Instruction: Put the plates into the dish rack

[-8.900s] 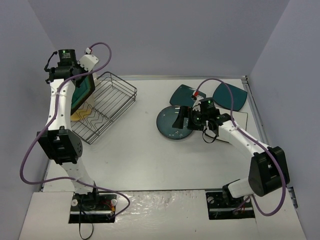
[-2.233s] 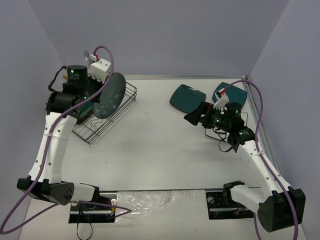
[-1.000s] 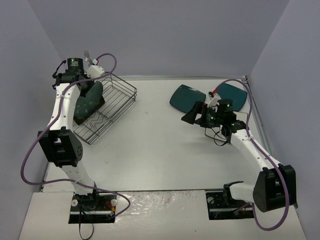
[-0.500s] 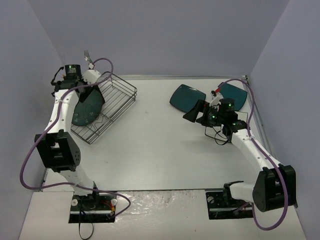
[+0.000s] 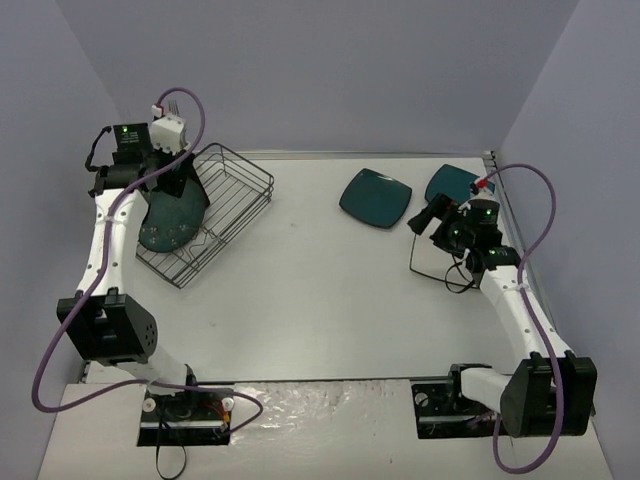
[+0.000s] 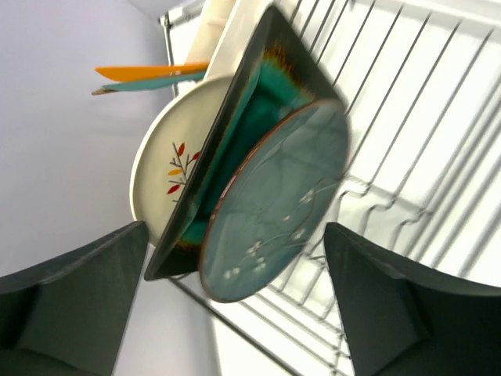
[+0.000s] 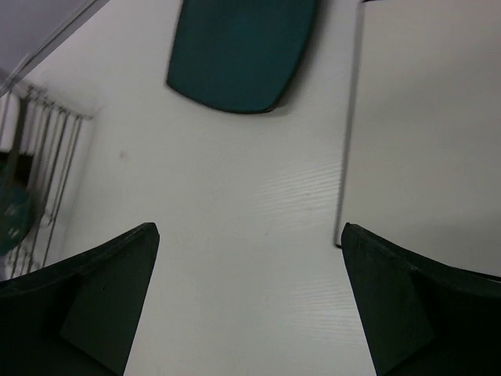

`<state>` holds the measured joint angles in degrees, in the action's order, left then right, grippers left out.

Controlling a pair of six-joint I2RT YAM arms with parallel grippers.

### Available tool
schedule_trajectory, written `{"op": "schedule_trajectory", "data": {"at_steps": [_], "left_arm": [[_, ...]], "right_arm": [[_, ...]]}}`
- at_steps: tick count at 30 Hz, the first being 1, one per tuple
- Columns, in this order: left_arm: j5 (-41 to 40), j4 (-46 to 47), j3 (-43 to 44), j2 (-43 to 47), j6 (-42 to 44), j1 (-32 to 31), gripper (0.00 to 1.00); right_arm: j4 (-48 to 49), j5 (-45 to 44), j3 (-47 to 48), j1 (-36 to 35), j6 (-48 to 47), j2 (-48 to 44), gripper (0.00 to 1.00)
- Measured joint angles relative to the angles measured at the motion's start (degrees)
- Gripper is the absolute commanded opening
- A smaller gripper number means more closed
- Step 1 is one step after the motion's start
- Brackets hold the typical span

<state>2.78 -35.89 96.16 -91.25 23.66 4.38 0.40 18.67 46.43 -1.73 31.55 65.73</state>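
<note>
The black wire dish rack [image 5: 232,196] stands at the far left. The round grey-blue plate [image 5: 168,222] [image 6: 274,196] leans in it against the brown-rimmed teal square plate [image 6: 244,129], with the cream plate with a twig motif [image 6: 166,174] behind that. My left gripper [image 5: 170,178] [image 6: 235,233] hovers open just above them, touching nothing. Two dark teal plates lie flat on the table: one [image 5: 375,197] [image 7: 239,51] mid-right, the other [image 5: 458,184] partly behind my right arm. My right gripper [image 5: 424,216] [image 7: 250,231] is open by a white, dark-rimmed square plate near them.
A white piece [image 6: 227,27] and orange and teal strips [image 6: 149,72] show at the rack's far end. The dark rim of the white square plate runs by the right gripper. Grey walls close in on the left, back and right.
The left gripper has opened, let go of the round grey-blue plate in the rack and moved slightly aside. The right arm has swung right, toward the far-right teal plate.
</note>
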Motion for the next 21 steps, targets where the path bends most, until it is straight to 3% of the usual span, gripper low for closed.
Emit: {"op": "schedule_trajectory", "data": {"at_steps": [5, 10, 21], "left_arm": [[0.0, 1.9, -2.4, 7.2, -13.3, -4.8, 0.97], [2.3, 3.8, -8.9, 14.0, -22.6, -12.4, 0.97], [8.0, 4.6, -22.8, 18.3, -30.0, -17.7, 0.97]], "right_arm": [[-6.4, -13.4, 2.3, 8.2, 1.0, 2.3, 1.00], [-8.7, -22.1, 5.2, 14.2, 2.0, 10.2, 1.00], [-7.4, -25.0, 13.9, 19.4, -4.6, 31.6, 0.98]]}}
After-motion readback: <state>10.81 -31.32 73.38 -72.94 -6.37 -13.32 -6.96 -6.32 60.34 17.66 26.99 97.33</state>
